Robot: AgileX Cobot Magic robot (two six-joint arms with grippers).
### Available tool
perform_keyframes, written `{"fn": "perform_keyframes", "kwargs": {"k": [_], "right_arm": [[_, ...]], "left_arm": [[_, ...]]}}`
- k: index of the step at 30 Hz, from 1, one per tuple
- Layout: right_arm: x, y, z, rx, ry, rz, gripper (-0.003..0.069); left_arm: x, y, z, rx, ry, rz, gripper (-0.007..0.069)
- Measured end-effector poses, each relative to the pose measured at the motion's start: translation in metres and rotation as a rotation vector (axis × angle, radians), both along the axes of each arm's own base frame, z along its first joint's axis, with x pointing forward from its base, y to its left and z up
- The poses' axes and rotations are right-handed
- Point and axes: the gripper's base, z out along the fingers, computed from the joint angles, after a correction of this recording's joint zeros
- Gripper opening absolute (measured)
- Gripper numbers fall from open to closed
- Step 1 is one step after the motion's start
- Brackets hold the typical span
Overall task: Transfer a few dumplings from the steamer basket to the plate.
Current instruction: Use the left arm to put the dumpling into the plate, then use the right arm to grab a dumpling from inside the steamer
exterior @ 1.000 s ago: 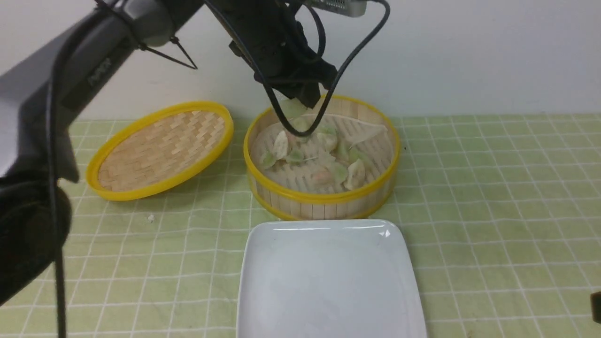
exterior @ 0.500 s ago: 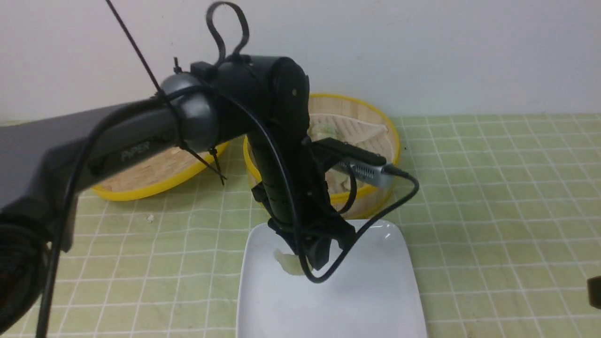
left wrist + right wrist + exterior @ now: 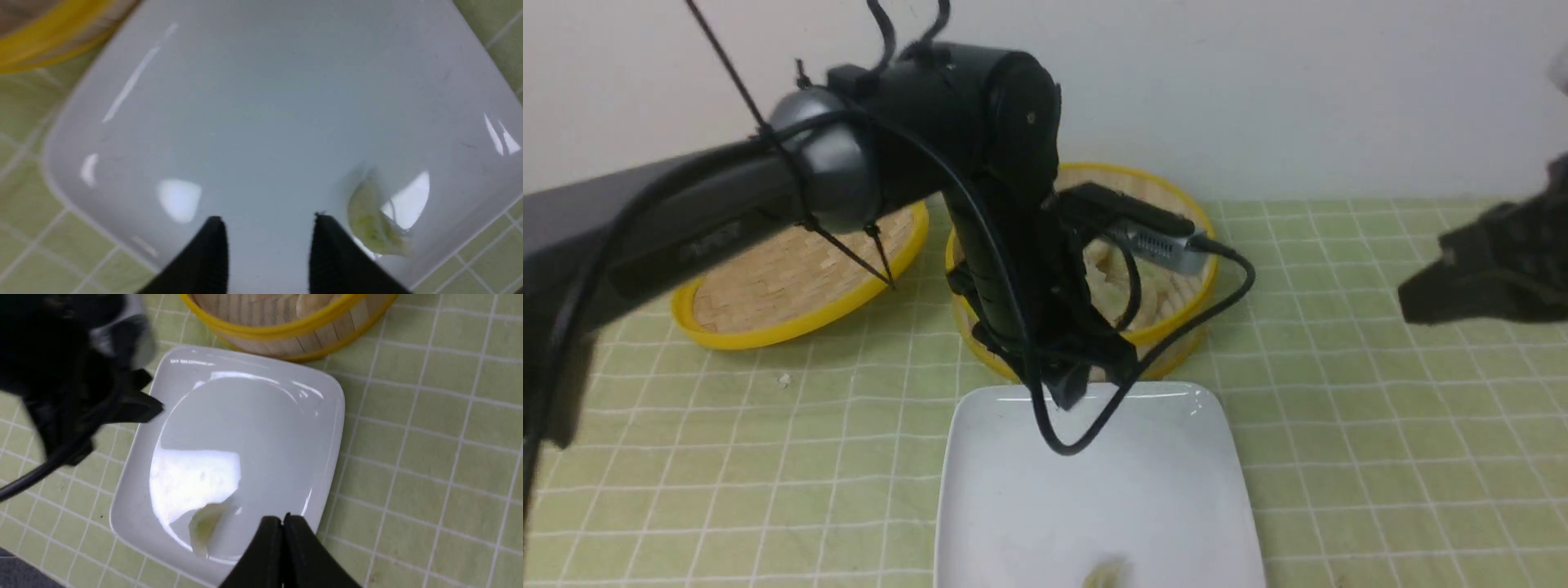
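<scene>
A shallow woven bamboo lid (image 3: 776, 290), yellow-rimmed, lies well left of the left pincer (image 3: 1068, 394) and farther back — on a green checked tablecloth (image 3: 1380, 457); a white crumb (image 3: 784, 379) sits left too, level with it.

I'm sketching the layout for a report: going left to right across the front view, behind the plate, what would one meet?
woven lid → steamer basket → right gripper. The left arm crosses both lid and basket, so it is left out.
</scene>
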Motion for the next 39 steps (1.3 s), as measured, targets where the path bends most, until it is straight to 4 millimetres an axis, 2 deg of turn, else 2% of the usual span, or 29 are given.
{"fn": "perform_keyframes", "kwargs": {"k": [2,3,4,6,8,9,15,18,19,22,23,27,30,36,39], "right_arm": [[0.016,0.005,0.002,-0.003,-0.005,0.008,-0.0010],[0.036,0.013,-0.003,-0.016,0.009,0.022,-0.0010],[0.046,0.017,-0.006,-0.026,0.010,0.032,-0.0009],[0.078,0.034,-0.016,-0.082,0.004,0.071,-0.0006],[0.090,0.042,-0.022,-0.107,0.002,0.083,-0.0002],[0.108,0.054,-0.033,-0.145,0.008,0.095,0.0005],[0.170,0.091,-0.084,-0.190,0.067,0.060,0.0072],[0.185,0.100,-0.100,-0.189,0.079,0.056,0.0108],[0.199,0.107,-0.114,-0.188,0.085,0.055,0.0148],[0.212,0.113,-0.127,-0.192,0.084,0.056,0.0217],[0.220,0.115,-0.133,-0.201,0.068,0.056,0.0260],[0.236,0.116,-0.148,-0.248,0.028,0.053,0.0360],[0.244,0.118,-0.161,-0.264,0.028,0.054,0.0405],[0.250,0.121,-0.191,-0.287,0.069,0.070,0.0414],[0.251,0.122,-0.197,-0.285,0.080,0.076,0.0363]], "left_arm": [[-0.007,0.011,0.019,-0.005,-0.045,0.027,0.0070],[-0.019,0.025,0.039,-0.017,-0.087,0.062,0.0028],[-0.027,0.033,0.049,-0.025,-0.107,0.085,0.0015],[-0.056,0.060,0.075,-0.056,-0.158,0.130,-0.0004],[-0.068,0.068,0.084,-0.071,-0.178,0.139,-0.0006],[-0.090,0.082,0.091,-0.085,-0.192,0.152,-0.0006],[-0.159,0.125,0.108,-0.205,-0.297,0.225,-0.0006],[-0.176,0.136,0.110,-0.245,-0.338,0.239,-0.0006],[-0.189,0.144,0.111,-0.275,-0.371,0.244,-0.0006],[-0.205,0.155,0.112,-0.302,-0.413,0.247,-0.0006],[-0.213,0.161,0.114,-0.314,-0.438,0.248,-0.0006],[-0.225,0.171,0.118,-0.324,-0.475,0.267,-0.0006],[-0.228,0.174,0.117,-0.305,-0.462,0.284,-0.0006],[-0.229,0.177,0.114,-0.271,-0.447,0.295,-0.0006],[-0.229,0.177,0.113,-0.269,-0.444,0.295,-0.0006]]}}
